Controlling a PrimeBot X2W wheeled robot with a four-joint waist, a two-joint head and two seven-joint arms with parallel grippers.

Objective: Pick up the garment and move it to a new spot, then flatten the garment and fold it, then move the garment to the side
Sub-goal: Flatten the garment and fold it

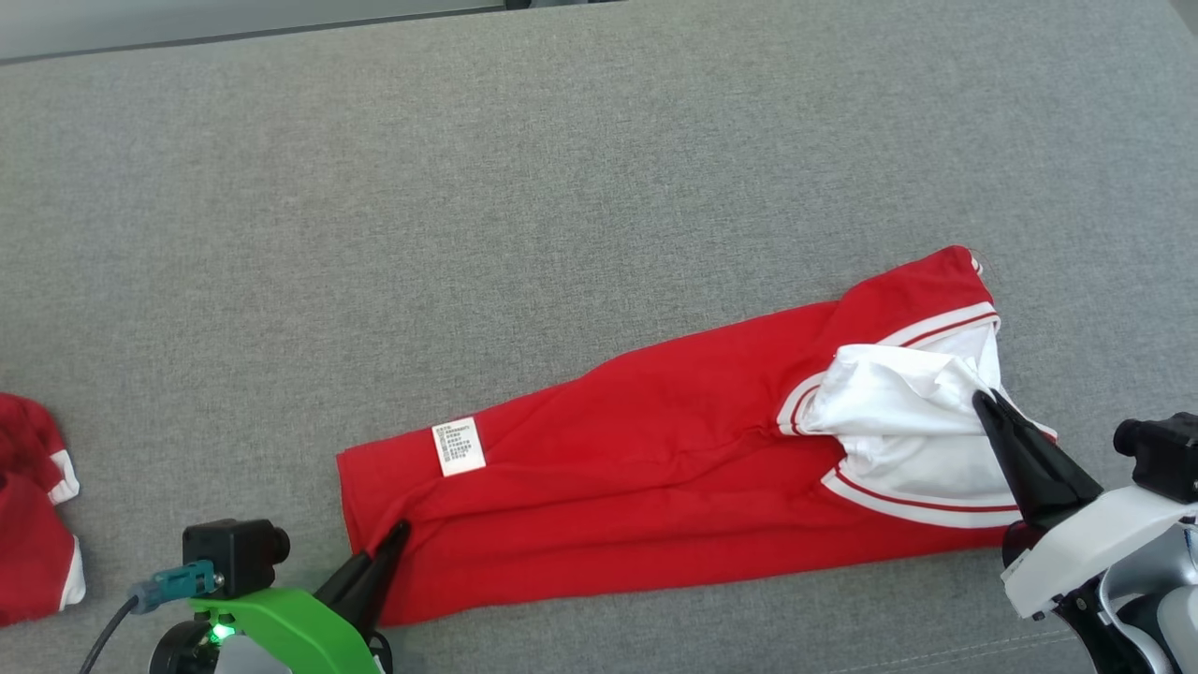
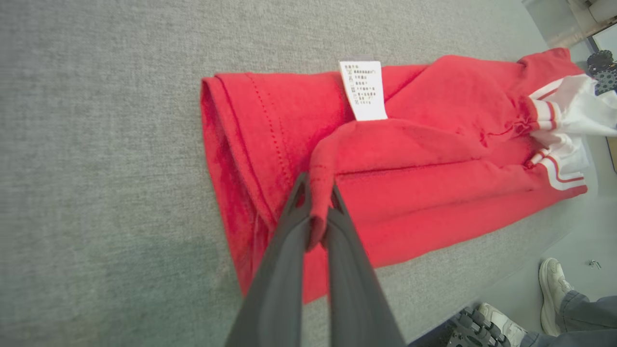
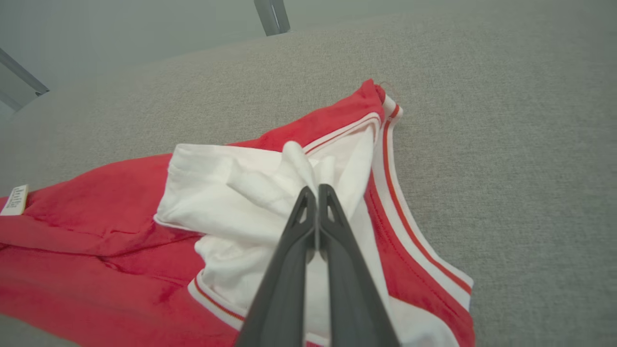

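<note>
The red garment (image 1: 655, 449) lies long and flat on the grey worktop (image 1: 468, 187), in front of me and a bit to my right, with its white label (image 1: 459, 446) facing up. My left gripper (image 2: 315, 185) is shut tight on a small bump of red cloth near the hem end. My right gripper (image 3: 315, 190) is shut tight on the white part (image 3: 231, 193) at the other end. I think I am about to let go of the garment with both arms. Some things could go wrong. Each pinch holds only a little cloth, so if I pull hard, it could slip out and that end would drop. The white part looks loose and bunched, so I may be holding just the top layer. Then, if I lifted, only that layer would come up and the garment would fall open. If one arm goes faster than the other, the garment could twist or get new wrinkles. Another red cloth (image 1: 33, 505) lies far off on my left, so moving that way could mix the two up.
</note>
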